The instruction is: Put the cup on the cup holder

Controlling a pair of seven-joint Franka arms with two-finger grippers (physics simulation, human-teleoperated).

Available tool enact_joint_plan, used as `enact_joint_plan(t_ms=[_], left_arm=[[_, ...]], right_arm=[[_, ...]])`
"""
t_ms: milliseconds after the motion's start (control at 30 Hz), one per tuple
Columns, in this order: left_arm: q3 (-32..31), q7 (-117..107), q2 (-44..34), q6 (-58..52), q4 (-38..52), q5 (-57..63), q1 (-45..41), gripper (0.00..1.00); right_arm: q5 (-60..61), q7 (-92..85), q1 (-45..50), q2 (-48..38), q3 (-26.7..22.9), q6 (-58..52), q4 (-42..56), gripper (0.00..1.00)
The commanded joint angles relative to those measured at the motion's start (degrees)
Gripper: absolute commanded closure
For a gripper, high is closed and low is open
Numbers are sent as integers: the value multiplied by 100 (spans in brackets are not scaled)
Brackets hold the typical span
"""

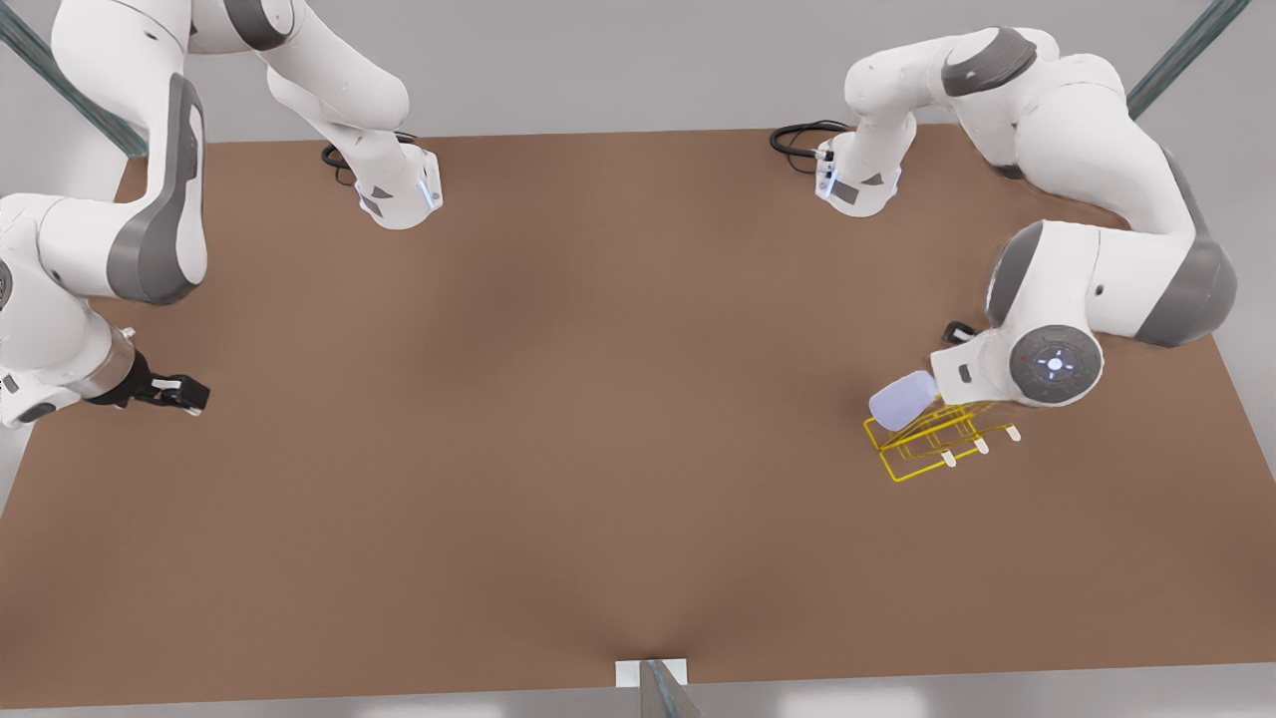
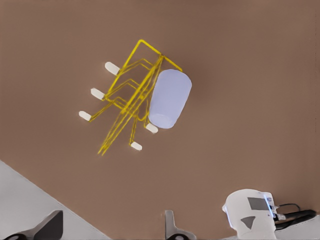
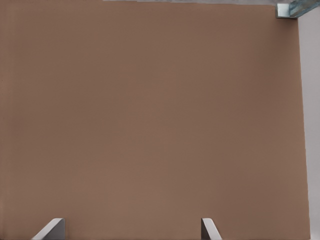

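The lavender-blue cup (image 1: 902,400) (image 2: 170,98) lies tilted on the yellow wire cup holder (image 1: 932,451) (image 2: 127,95), at one end of it, over the white-tipped prongs. This is at the front view's right. My left gripper (image 2: 113,216) hangs above them, open, with nothing between its fingers and apart from the cup. Its wrist (image 1: 1047,364) sits just beside the rack in the front view. My right gripper (image 1: 187,395) (image 3: 132,220) waits open over bare table at the front view's left edge.
Both arm bases (image 1: 399,194) (image 1: 857,184) stand at the far side of the brown table (image 1: 598,449), with black cables beside them. A metal post (image 1: 658,688) rises at the near edge. One arm base (image 2: 250,215) stands near the rack.
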Motion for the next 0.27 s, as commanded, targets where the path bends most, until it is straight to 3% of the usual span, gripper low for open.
enact_joint_plan(t_ms=[0, 33, 67, 233], left_arm=[[2336, -2089, -1265, 1399, -339, -3544, -618, 0], [4062, -1737, -2618, 2672, -2183, -4489, -1463, 0], [4292, -1667, -3086, 3228, -2994, -4480, -1710, 0], [4406, -1675, -3042, 3307, -3135, -4216, -1930, 0]], right_arm=[[114, -115, 354, -11, 12, 33, 75, 0], [132, -115, 442, -11, 21, 33, 110, 0], [141, -115, 547, -11, 12, 41, 128, 0], [176, -89, 653, 42, 21, 68, 110, 0]])
